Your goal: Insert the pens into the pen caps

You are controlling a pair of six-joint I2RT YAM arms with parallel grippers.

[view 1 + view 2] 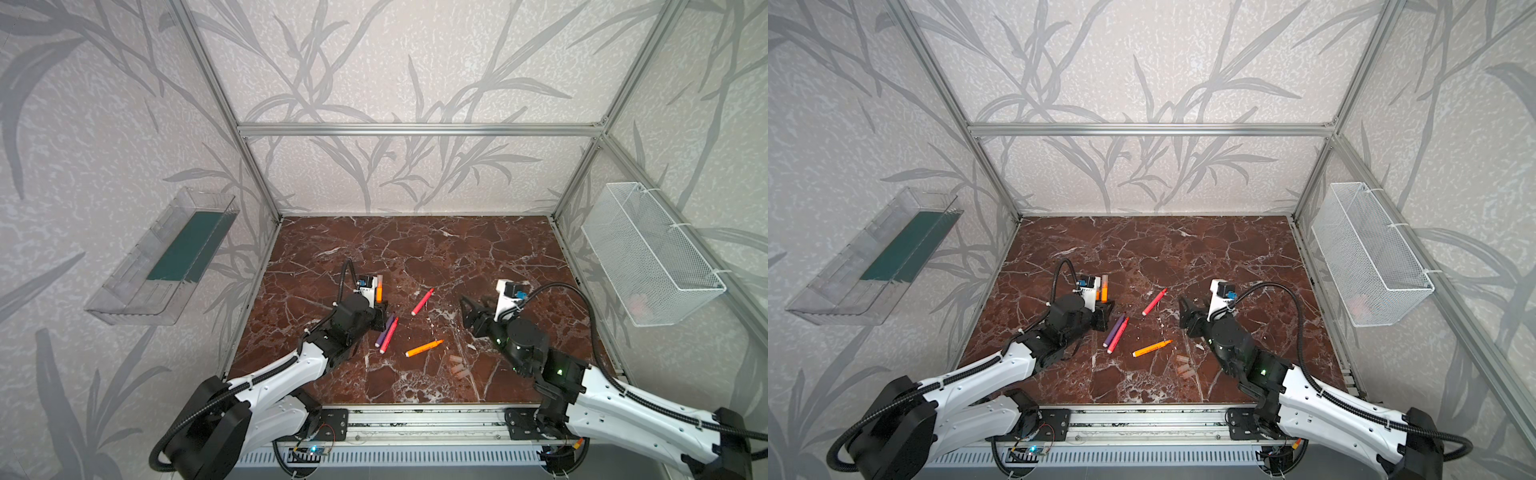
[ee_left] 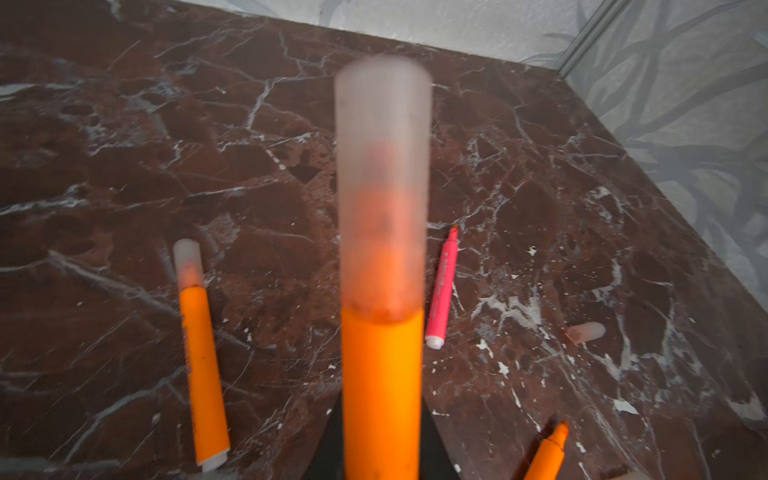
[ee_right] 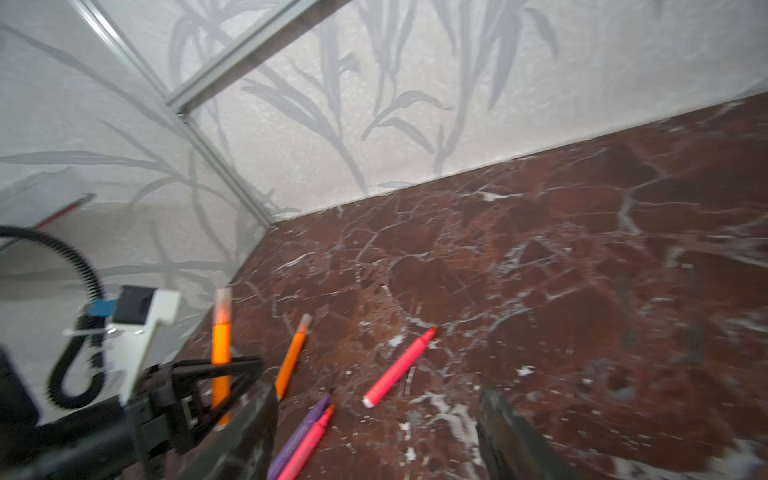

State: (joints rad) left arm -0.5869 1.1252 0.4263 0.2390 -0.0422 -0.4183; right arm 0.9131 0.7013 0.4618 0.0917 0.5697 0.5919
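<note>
My left gripper (image 1: pixel 380 309) is shut on an orange pen (image 1: pixel 379 291) that it holds upright, with a translucent pen cap (image 2: pixel 382 174) seated over the tip. A second capped orange pen (image 2: pixel 201 361) lies on the table beside it. Uncapped pens lie on the marble: a red-pink one (image 1: pixel 422 301), a purple one (image 1: pixel 384 331) against another red-pink one (image 1: pixel 389 336), and an orange one (image 1: pixel 424 348). Three loose pen caps (image 1: pixel 457 366) lie near the front, and one more cap (image 2: pixel 586 332) lies farther back. My right gripper (image 1: pixel 471 309) hovers open and empty, right of the pens.
A clear plastic bin (image 1: pixel 166 257) hangs on the left wall and a white wire basket (image 1: pixel 648 253) on the right wall. Aluminium frame posts stand at the table corners, and a rail (image 1: pixel 415 424) runs along the front edge.
</note>
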